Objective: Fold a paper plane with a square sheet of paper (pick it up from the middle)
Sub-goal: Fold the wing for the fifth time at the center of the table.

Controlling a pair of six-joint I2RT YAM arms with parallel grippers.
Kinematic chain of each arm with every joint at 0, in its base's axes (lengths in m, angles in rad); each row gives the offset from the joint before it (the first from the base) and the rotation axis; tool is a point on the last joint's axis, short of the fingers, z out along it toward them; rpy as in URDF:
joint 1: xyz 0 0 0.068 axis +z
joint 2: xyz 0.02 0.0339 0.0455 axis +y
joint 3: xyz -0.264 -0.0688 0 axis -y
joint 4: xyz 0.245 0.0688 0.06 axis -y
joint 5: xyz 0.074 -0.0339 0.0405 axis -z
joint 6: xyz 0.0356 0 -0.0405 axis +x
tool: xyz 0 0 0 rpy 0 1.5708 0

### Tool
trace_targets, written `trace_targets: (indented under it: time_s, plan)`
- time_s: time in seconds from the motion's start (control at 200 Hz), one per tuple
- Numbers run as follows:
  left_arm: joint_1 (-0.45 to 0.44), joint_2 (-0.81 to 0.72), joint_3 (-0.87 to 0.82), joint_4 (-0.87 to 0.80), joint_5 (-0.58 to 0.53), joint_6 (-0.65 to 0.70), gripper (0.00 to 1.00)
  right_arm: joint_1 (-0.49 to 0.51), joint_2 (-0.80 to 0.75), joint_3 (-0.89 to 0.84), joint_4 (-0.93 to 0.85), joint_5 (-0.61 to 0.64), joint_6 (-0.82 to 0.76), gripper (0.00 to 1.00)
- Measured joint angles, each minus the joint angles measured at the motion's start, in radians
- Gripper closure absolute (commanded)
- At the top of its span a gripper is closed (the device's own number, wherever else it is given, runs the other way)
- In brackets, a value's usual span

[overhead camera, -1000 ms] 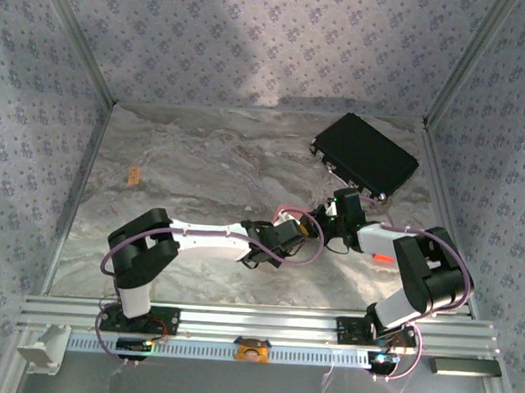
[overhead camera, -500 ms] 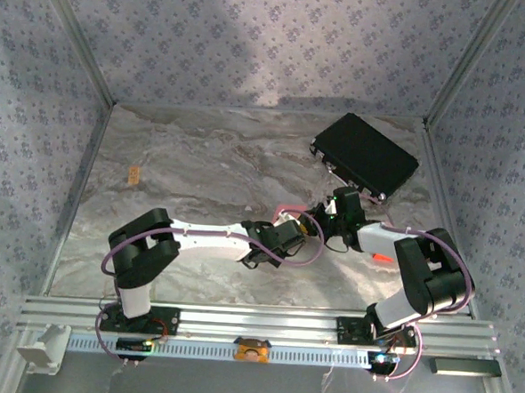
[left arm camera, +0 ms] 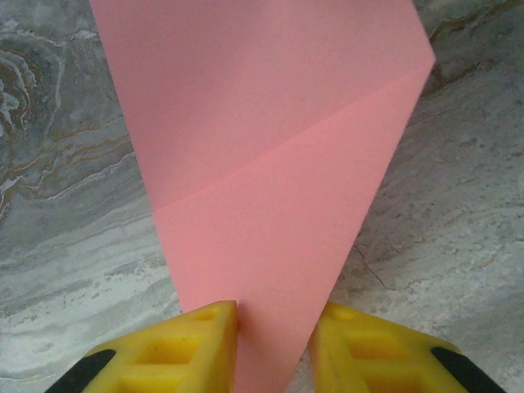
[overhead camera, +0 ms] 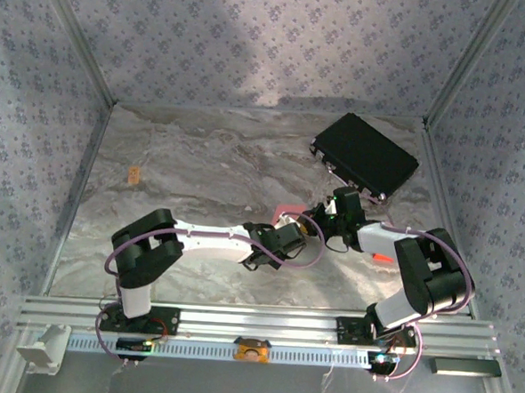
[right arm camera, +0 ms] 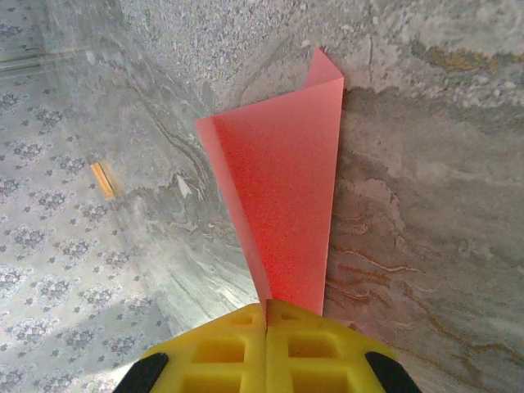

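We are holding our left arm point(overhead camera: 211, 238) stretched low across the desk point(overhead camera: 184, 165) and our right arm point(overhead camera: 427, 278) folded inward, both meeting just nearside of the black case point(overhead camera: 365, 156). There right jaws are clenching the square sheet of paper point(right arm camera: 286, 188); left jaws are standing apart astride its narrow end.

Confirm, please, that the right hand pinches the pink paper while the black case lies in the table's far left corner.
Wrong corner: the black case lies far right, per the top external view; the right hand does pinch the paper.
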Motion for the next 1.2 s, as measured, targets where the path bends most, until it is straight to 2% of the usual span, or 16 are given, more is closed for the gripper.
trace_targets:
  time_s: [0.23, 0.859, 1.024, 1.199]
  plan:
    - [0.0, 0.0, -0.006, 0.0, -0.013, -0.001, 0.7, 0.0, 0.0, 0.0, 0.0, 0.0, 0.0, 1.0]
    - [0.0, 0.0, -0.018, 0.003, -0.015, -0.001, 0.83, 0.0, 0.0, 0.0, 0.0, 0.0, 0.0, 0.99]
    - [0.0, 0.0, -0.018, 0.004, -0.014, -0.002, 0.9, 0.0, 0.0, 0.0, 0.0, 0.0, 0.0, 0.88]
    - [0.0, 0.0, -0.018, 0.004, -0.014, -0.001, 0.92, -0.009, -0.022, 0.006, -0.042, 0.008, -0.022, 0.75]
